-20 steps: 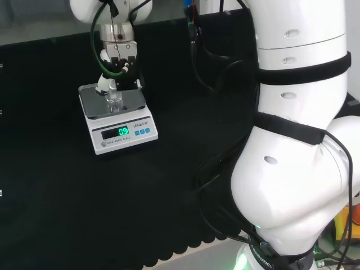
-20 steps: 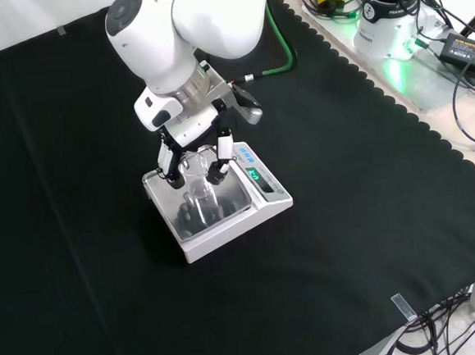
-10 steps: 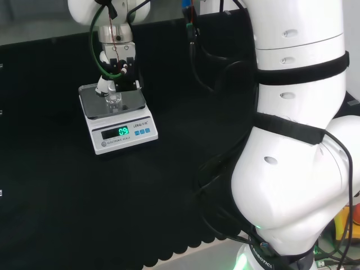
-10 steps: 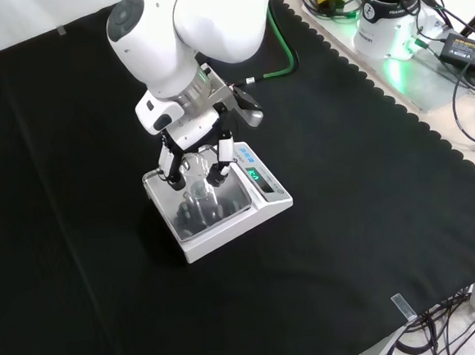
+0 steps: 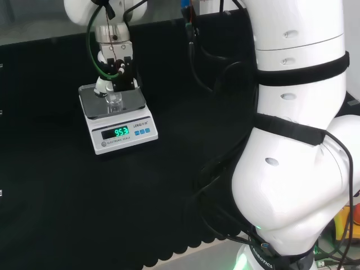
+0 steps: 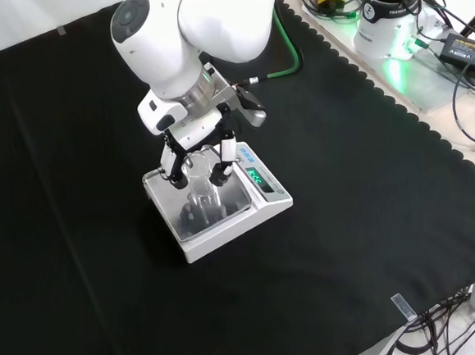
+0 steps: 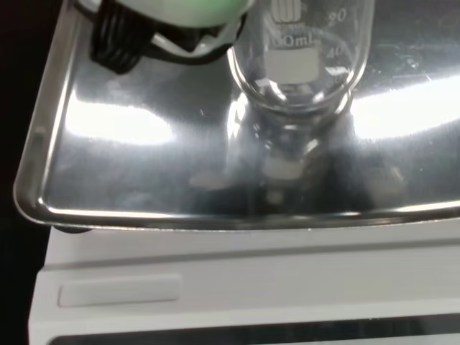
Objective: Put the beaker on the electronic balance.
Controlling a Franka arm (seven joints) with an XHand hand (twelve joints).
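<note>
beaker [image 6: 203, 201]: standing upright on the balance [image 6: 261, 213] pan
hand [image 6: 194, 152]: down around the beaker, fingers [image 6: 220, 174] close about its sides, just starting to open

The beaker [image 7: 298, 61] is clear, glossy glass. The balance [image 7: 215, 287] has a mirror-bright metal pan [image 7: 144, 158] on a smooth white plastic body. The cloth [image 6: 344, 177] is matt black.

A clear glass beaker [image 7: 298, 61] with white markings stands on the white scale's [image 5: 120, 125] shiny silver pan, over black cloth [image 6: 348, 218].
</note>
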